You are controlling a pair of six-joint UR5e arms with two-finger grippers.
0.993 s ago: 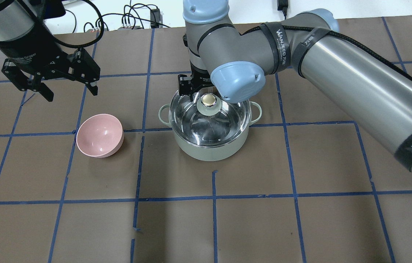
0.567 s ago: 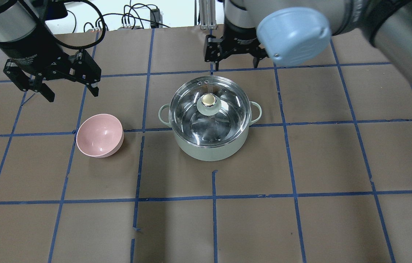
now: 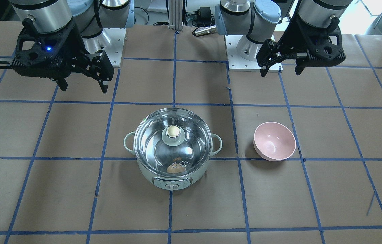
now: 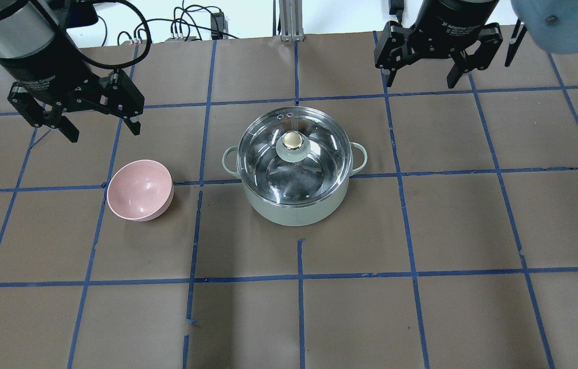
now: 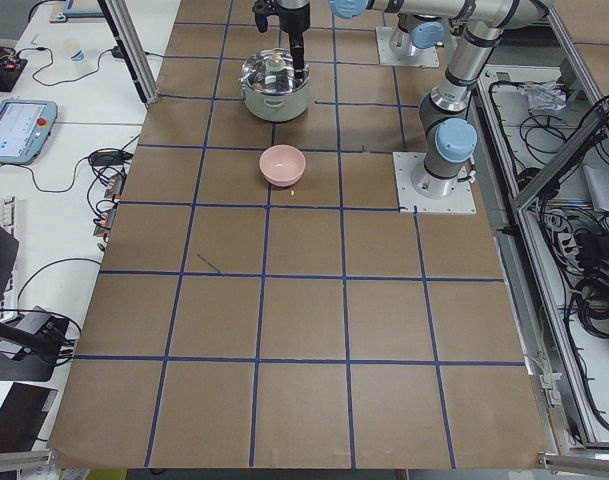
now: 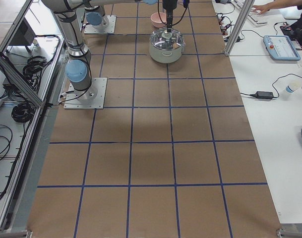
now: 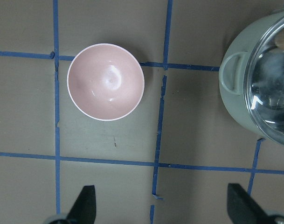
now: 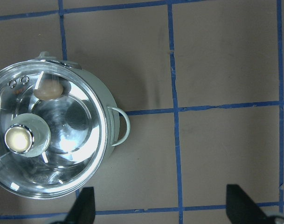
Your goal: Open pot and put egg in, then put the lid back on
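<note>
from the operators' side of the table (image 3: 313,196), the nearest thing is the pot (image 3: 148,176), its control dial (image 3: 171,185) facing me. the egg (image 3: 174,168) is lying inside on the steel floor, against the near wall just behind the dial. i am seeing it through the lid (image 3: 150,142), which is sitting level on the rim, its knob (image 3: 173,131) at the centre and nothing touching it. so the job is looking finished to me: egg in, cover on. beside the pot, toward the robot's left, a pink bowl (image 3: 274,140) is sitting upright and empty. farther back, both arms are hanging high near their bases, well apart from the pot, probably to keep clear of it. the right gripper (image 3: 84,88) is holding its fingers spread wide with nothing between them, and the left gripper (image 3: 281,72), out beyond the bowl, is doing the same.
</note>
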